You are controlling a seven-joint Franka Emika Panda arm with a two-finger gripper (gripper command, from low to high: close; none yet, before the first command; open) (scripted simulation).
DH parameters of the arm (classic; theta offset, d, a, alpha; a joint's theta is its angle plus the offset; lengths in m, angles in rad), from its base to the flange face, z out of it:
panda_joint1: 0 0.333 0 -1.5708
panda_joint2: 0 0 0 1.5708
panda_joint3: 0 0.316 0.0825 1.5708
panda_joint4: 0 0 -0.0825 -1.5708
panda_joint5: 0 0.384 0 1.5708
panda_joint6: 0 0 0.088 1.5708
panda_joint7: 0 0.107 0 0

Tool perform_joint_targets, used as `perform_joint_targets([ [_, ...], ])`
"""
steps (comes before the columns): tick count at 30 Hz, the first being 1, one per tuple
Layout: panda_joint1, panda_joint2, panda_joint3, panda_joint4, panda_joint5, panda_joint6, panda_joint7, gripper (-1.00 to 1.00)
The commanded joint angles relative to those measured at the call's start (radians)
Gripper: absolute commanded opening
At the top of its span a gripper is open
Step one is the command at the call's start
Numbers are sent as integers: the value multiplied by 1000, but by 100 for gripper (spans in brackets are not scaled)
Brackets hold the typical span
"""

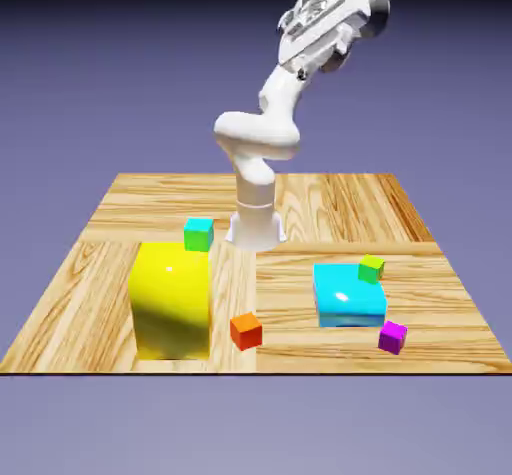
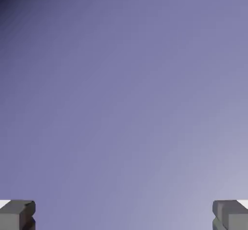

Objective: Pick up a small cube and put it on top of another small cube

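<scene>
I see the bench (image 1: 100, 263) carrying, from the exterior view's left: big yellow block (image 1: 170, 300) with a small teal cube (image 1: 199, 234) on top of it, small orange cube (image 1: 246, 331) near the front edge, cyan block (image 1: 349, 294) with a small green cube (image 1: 371, 268) at its far right corner. The small cube (image 1: 392, 337) – magenta – sits alone just beside the cyan block's front right corner. Arm (image 1: 262, 133) is raised well above everything. Hand (image 2: 124, 215) released, fingers (image 2: 17, 214) spread wide – only backdrop between them.
</scene>
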Motion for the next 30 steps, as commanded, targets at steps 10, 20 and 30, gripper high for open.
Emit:
perform_joint_targets([
  [10,-301,-228,318,227,275,-345,435,0],
  [20,-603,-457,636,453,550,-691,870,0],
  [30,-784,-665,927,573,801,-868,1168,0],
])
